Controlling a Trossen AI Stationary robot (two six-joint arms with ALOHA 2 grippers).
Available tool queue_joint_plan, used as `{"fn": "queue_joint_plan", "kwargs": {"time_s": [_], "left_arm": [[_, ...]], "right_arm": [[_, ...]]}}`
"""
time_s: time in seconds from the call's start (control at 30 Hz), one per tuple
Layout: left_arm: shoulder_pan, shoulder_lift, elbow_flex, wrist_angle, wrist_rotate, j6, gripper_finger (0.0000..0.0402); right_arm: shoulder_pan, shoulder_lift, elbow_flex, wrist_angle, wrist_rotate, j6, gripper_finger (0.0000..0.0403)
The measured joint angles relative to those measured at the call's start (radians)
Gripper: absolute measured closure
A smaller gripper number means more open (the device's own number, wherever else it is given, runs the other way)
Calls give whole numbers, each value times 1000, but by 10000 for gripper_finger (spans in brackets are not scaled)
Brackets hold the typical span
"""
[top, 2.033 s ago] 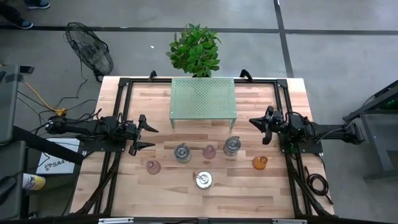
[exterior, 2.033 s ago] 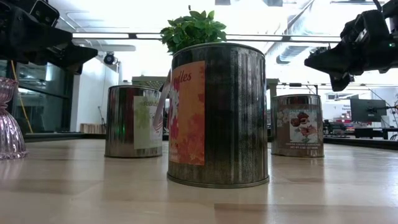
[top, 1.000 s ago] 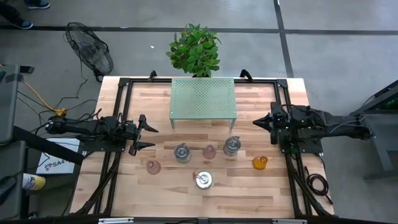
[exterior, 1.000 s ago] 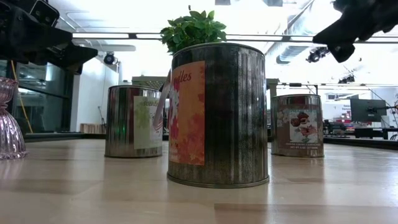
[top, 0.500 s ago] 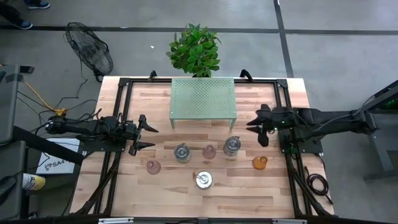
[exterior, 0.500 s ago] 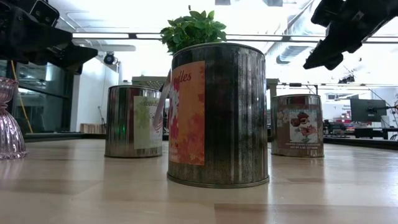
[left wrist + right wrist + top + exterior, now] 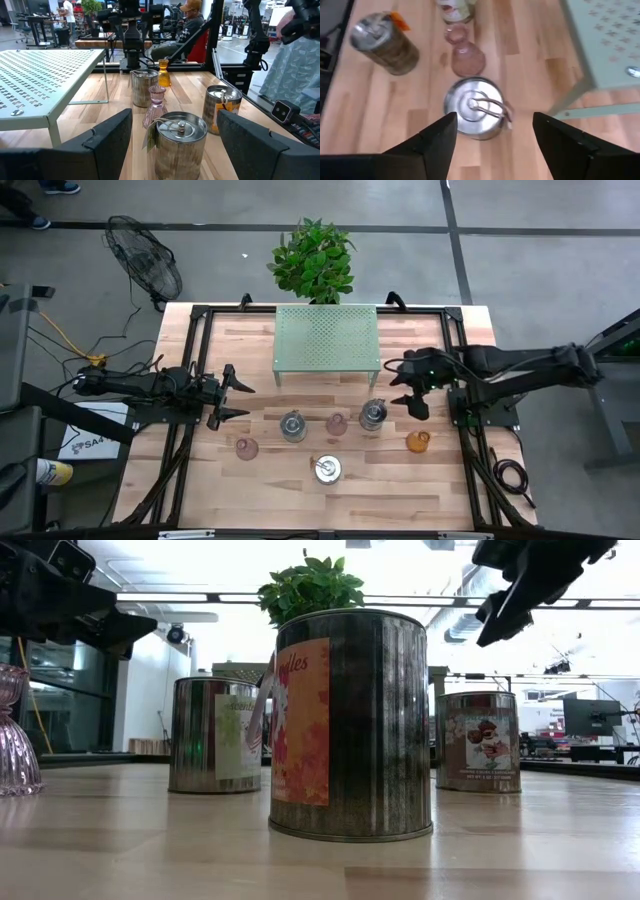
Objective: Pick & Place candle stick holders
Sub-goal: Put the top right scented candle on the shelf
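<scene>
Right tool (image 7: 412, 387), fingers spread and empty, is hovering beside the shelf (image 7: 327, 336), lining up on the silver holder (image 7: 474, 113); needs lowering and closing next.

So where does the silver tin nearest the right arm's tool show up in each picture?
High view: silver tin, by the green shelf's front right leg.
Low view: right-hand tin, red-flower label.
Left wrist view: farthest tin, beside the amber holder.
Right wrist view: centre, lid up.
Shared landmark: the green shelf, except in the low view.
</scene>
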Motion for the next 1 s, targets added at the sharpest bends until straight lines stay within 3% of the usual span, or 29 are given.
{"fn": "queue_joint_plan", "kwargs": {"time_s": [0.1, 0.27, 0.37, 0.5, 0.7, 1.0], "left_arm": [[0, 0, 0, 0, 0, 0, 114], [0, 0, 0, 0, 0, 0, 114], [0, 0, 0, 0, 0, 0, 114], [0, 0, 0, 0, 0, 0, 114], [0, 0, 0, 0, 0, 0, 114], [0, 0, 0, 0, 0, 0, 114]], "right_arm": [[0, 27, 17, 12, -54, 27, 149], [-2, 89, 54, -38, 75, 63, 150], [0, 148, 84, -128, 88, 57, 144], [22, 229, 117, -192, 93, 66, 122], [89, 329, 169, -271, 194, 40, 76], [153, 419, 247, -264, 159, -2, 52]]}}
